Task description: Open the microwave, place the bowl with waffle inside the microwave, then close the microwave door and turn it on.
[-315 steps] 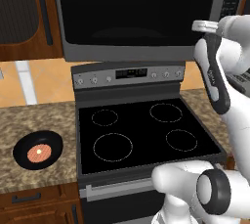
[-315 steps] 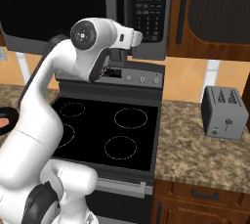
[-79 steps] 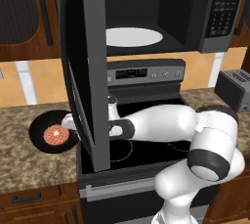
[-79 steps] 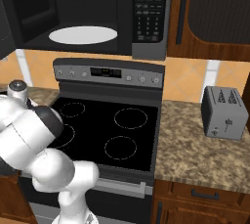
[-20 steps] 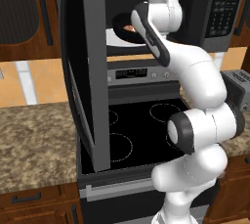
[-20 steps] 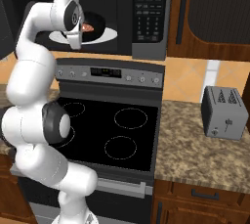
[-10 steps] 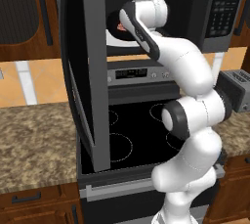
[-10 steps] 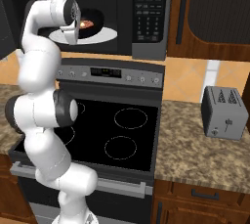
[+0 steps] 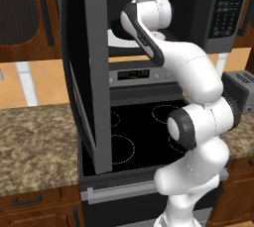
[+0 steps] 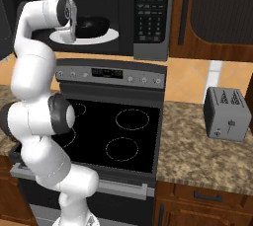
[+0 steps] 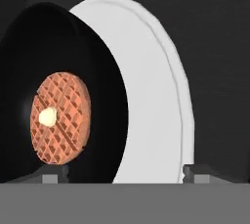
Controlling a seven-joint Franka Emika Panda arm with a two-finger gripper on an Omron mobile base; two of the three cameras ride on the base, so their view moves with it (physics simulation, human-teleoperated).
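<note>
I can't read any text from here. The microwave (image 10: 148,13) has a keypad panel (image 10: 149,21) at its 3 o'clock edge with rows of pale marks on the buttons and a small display above them, but every character is too blurred to make out. The stove's control strip (image 10: 109,74) carries a small lit display in the middle, and I can't resolve its digits either. I see no brand or label on the toaster (image 10: 226,113).
</note>
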